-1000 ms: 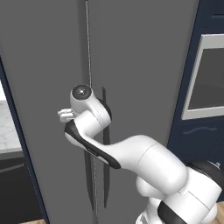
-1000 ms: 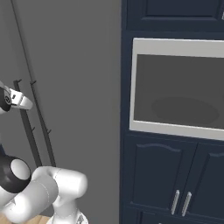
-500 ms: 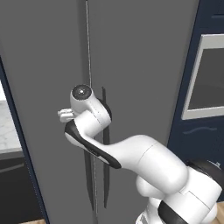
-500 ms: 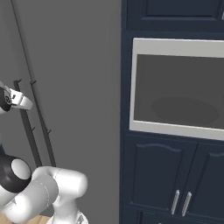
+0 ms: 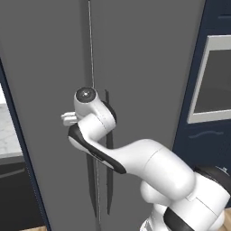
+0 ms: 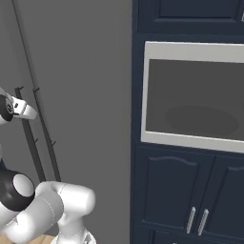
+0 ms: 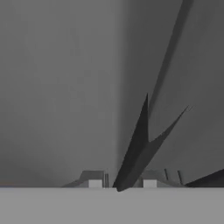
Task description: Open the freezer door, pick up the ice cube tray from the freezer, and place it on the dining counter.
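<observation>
A white robot arm is raised against a tall dark-grey fridge front. In the hand view, the gripper (image 7: 122, 186) is seen with its two fingertips drawn in close on either side of a thin black bar, the handle (image 7: 139, 144) of the freezer door (image 5: 49, 90), so the bar appears gripped. The door is shut, so the tray is hidden. The pull is best made slowly, along the door's arc.

No legible text or labels anywhere.
</observation>
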